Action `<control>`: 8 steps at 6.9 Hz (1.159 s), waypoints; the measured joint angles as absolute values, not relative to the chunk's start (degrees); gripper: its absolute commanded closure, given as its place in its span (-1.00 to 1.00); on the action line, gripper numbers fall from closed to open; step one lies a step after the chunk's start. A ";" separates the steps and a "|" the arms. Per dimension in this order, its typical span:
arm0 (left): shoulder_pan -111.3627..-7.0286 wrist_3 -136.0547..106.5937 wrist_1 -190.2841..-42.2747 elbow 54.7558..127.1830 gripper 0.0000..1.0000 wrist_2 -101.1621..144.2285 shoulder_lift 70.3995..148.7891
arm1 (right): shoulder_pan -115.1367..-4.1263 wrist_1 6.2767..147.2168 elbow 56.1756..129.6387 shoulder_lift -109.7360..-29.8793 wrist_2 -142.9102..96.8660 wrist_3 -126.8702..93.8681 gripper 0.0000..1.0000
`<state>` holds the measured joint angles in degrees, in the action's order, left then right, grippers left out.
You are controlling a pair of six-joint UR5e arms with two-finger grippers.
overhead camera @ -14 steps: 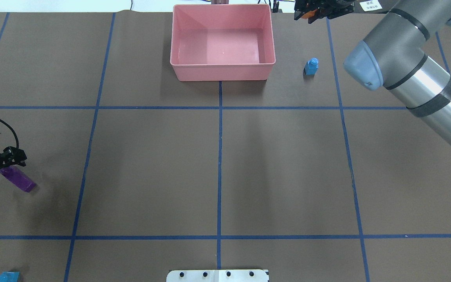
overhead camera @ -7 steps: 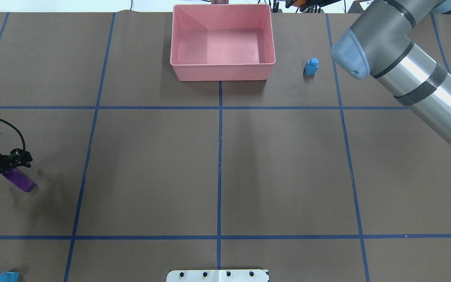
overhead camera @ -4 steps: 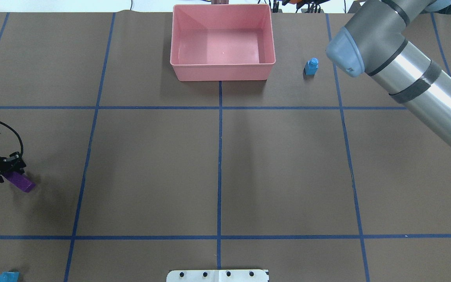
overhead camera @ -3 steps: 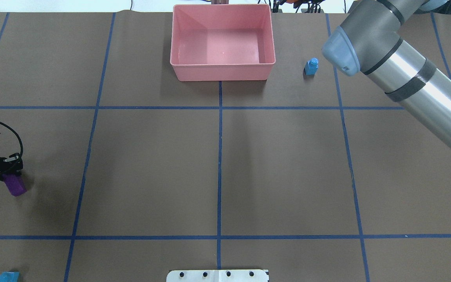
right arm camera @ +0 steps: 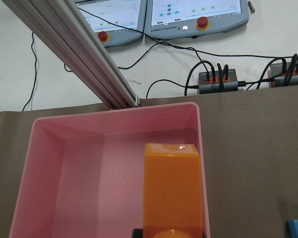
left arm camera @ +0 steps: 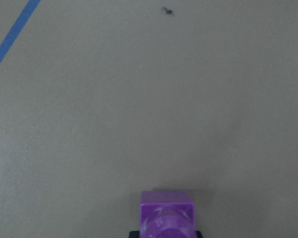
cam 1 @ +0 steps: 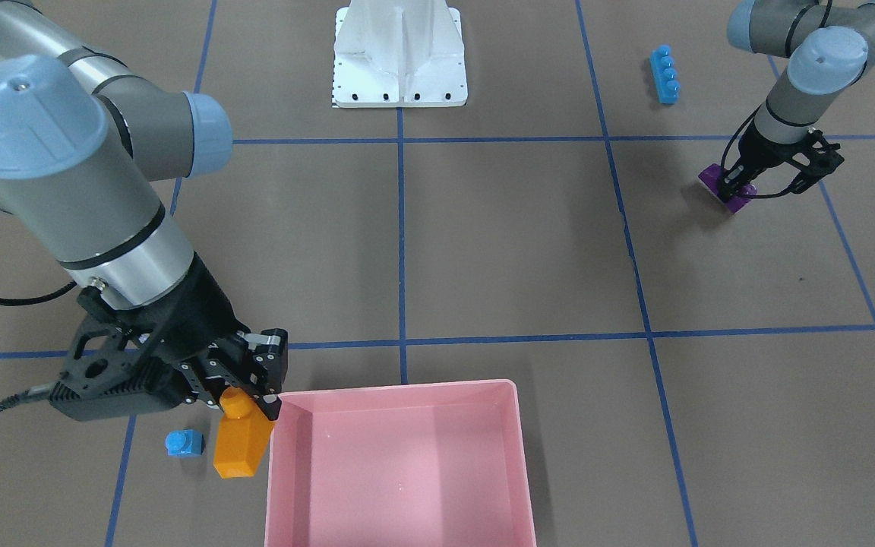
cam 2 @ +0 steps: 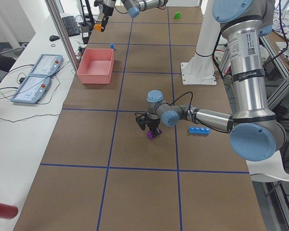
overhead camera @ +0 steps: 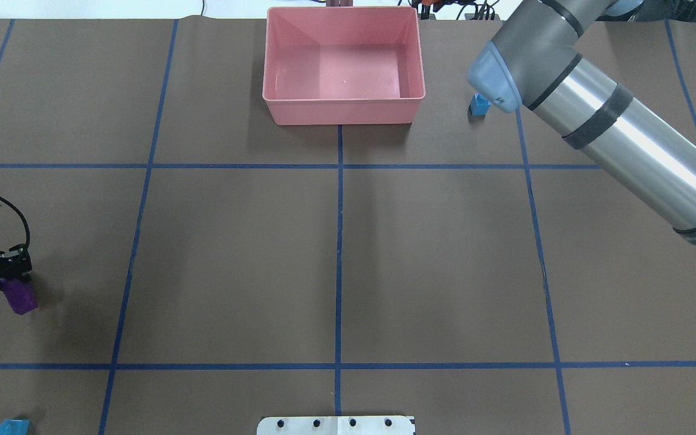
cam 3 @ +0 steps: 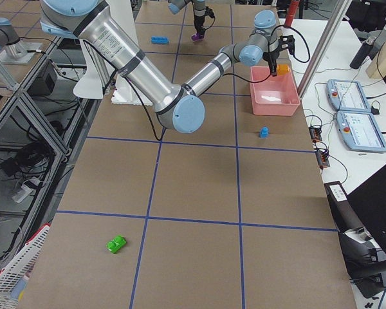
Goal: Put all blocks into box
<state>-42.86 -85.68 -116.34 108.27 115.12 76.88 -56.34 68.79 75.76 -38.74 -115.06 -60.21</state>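
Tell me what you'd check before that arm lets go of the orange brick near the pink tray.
1. Grip: right gripper shut on orange block: ok.
2. Placement: orange block above the floor of the box: not ok; it hangs at the box's corner wall.
3. Room inside the box: ok.
4. Clearance: small blue block lies on the table, apart from the orange block: ok.
5. Other arm: left gripper, holding purple block, far from the box: ok.

Far edge of surface (cam 1: 513, 251), centre: pink plastic rectangular box (cam 1: 407, 479). Orange studded plastic brick (cam 1: 240, 444) in right gripper (cam 1: 251, 387) at its robot-right wall, small blue single-stud brick (cam 1: 184, 443) just beyond. Far left: purple plastic brick (cam 1: 713, 180) in left gripper (cam 1: 741, 186), long blue four-stud brick (cam 1: 664, 74) nearer robot.
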 measured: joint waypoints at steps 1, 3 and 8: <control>-43.45 -85.64 -116.12 110.19 1.00 117.27 76.61 | -55.53 66.33 71.57 -37.01 -114.16 -60.18 1.00; -45.73 -85.61 -115.23 113.66 1.00 120.94 76.72 | -53.55 61.27 63.47 -33.57 -110.99 -60.18 1.00; -50.19 -85.08 -114.87 115.03 1.00 123.04 80.57 | -49.04 56.44 53.22 -28.81 -104.37 -60.20 -0.98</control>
<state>-50.19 -85.08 -114.87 115.03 123.04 80.57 -49.04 56.44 53.22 -28.81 -104.37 -60.20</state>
